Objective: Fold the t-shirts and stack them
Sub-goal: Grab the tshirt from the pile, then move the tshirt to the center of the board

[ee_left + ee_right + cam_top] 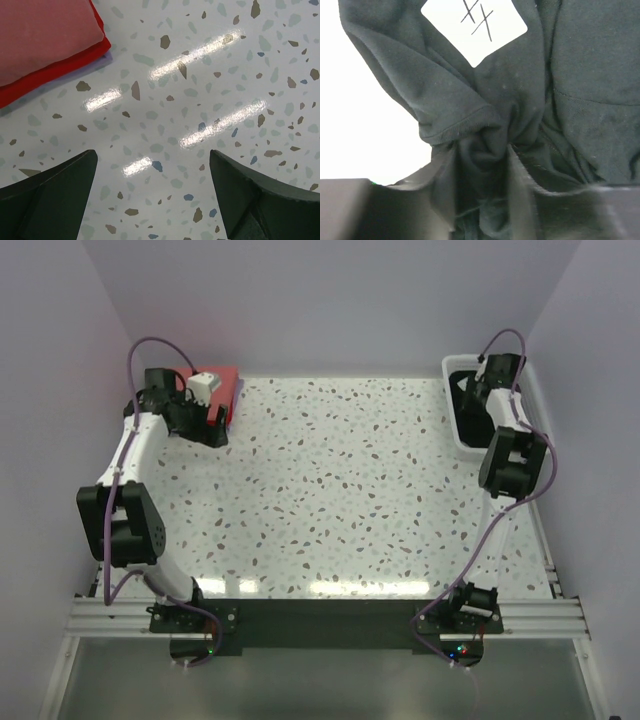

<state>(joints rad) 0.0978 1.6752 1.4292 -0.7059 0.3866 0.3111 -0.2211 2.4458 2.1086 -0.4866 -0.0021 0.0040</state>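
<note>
One black t-shirt (580,75) pinched in right gripper (482,160); left gripper (152,167) wide open near one folded stack (45,35).

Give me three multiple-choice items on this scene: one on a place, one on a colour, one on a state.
1. Where does the folded red stack lie on the table?
A. far left corner
B. middle
C. near edge, between the arm bases

2. What colour is the t-shirt at the right gripper?
A. coral-red
B. black
C. white

3. How is the left gripper?
A. open over bare tabletop
B. shut on the red stack
C. shut on a black cloth

Key:
1 A, the top view shows it at the far left corner.
2 B, the right wrist view shows black cloth bunched between the fingers.
3 A, its fingers stand wide apart with nothing between them.
</note>
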